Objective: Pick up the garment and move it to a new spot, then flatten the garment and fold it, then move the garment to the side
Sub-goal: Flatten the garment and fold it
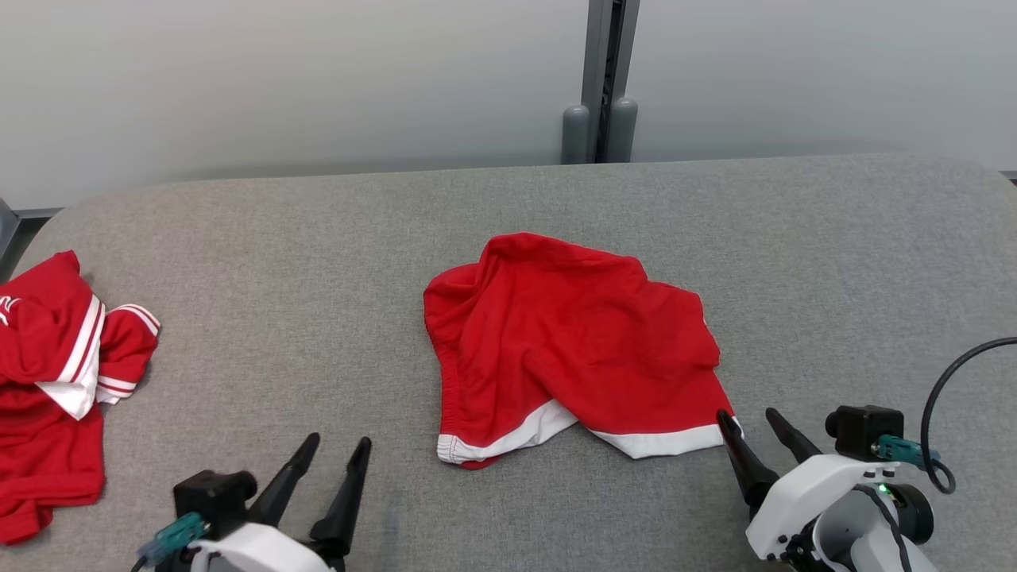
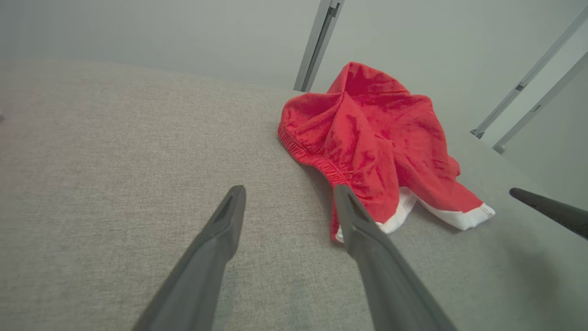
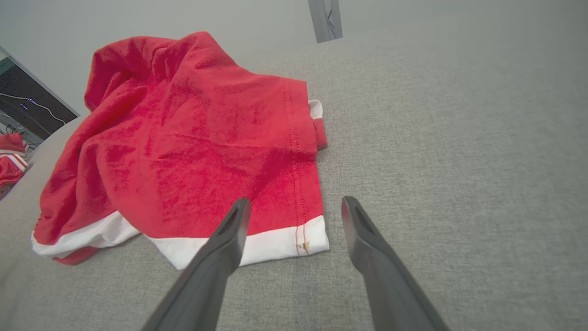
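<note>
— So, where are the red shorts (image 1: 568, 342)?
— Crumpled near the middle of the grey bench (image 1: 318, 238), with the white hem toward the robot and the elastic waistband on the robot's left.
— And the pincers?
— Both are spread wide and hold nothing. The left pincer (image 1: 338, 439) is over bare bench, apart from the shorts. The right pincer (image 1: 746, 414) is at the hem's right corner, one fingertip over the white band. Whether it touches, I cannot tell.
— Anything else?
— A heap of red clothing (image 1: 48, 381) with white stripes lies at the bench's left edge, well apart from the shorts.
</note>
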Motion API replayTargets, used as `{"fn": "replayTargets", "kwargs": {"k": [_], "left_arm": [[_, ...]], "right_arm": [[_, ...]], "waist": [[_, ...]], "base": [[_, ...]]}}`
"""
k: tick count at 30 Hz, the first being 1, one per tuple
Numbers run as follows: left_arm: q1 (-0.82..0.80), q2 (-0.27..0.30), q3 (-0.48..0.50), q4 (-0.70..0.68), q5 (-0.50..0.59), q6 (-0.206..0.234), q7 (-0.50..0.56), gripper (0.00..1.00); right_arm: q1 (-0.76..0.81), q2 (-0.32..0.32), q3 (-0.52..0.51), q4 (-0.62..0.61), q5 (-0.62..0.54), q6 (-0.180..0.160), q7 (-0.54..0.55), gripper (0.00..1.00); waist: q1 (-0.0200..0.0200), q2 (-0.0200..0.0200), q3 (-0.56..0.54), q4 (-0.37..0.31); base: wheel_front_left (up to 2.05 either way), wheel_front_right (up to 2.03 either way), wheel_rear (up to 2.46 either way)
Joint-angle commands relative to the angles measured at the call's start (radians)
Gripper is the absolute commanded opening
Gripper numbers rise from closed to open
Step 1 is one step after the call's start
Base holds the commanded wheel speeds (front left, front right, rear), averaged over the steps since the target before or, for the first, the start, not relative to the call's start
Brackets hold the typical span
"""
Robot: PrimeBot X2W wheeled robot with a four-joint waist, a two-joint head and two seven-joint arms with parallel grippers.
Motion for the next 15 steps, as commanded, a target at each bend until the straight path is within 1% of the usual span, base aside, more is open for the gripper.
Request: {"fn": "replayTargets", "kwargs": {"k": [1,6,15], "left_arm": [[-0.029,0.016,-0.017,0.000,-0.014,-0.002,0.011,1.00],[-0.075,0.033,-0.116,0.017,-0.035,-0.002,0.074,1.00],[-0.150,0.041,-0.228,0.085,-0.065,-0.002,0.125,1.00]], "right_arm": [[0.006,-0.014,0.009,-0.002,0.014,0.000,0.012,1.00],[-0.026,-0.026,0.037,0.018,0.040,0.000,0.042,1.00],[-0.061,-0.025,0.055,0.046,0.052,0.000,0.043,1.00]], "waist": [[0.0000,0.0000,0.004,0.000],[0.0000,0.0000,0.024,0.004],[0.0000,0.0000,0.048,-0.001]], "base": [[0.00,0.00,0.00],[0.00,0.00,0.00],[0.00,0.00,0.00]]}}
